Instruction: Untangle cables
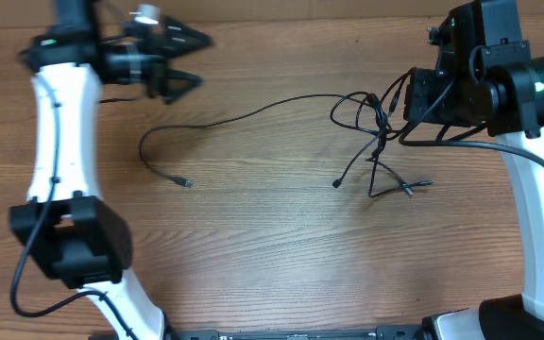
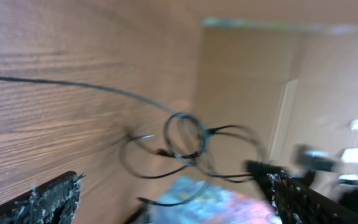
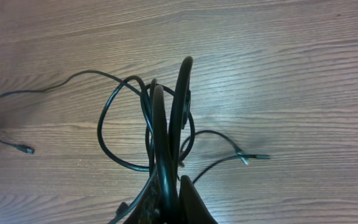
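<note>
On wood-grain table (image 1: 272,255) (brown), tangled cables (image 1: 378,118)

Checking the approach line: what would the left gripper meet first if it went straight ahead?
Probably the cables, whose looped tangle sits ahead of the left gripper; the blur leaves depth unclear.

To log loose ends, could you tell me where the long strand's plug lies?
In the overhead view the plug lies on the table left of centre, below the left gripper, well apart from the knot.

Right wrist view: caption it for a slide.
Right pincer pinching tangled black cables over a wooden table, one plug trailing left.
</note>
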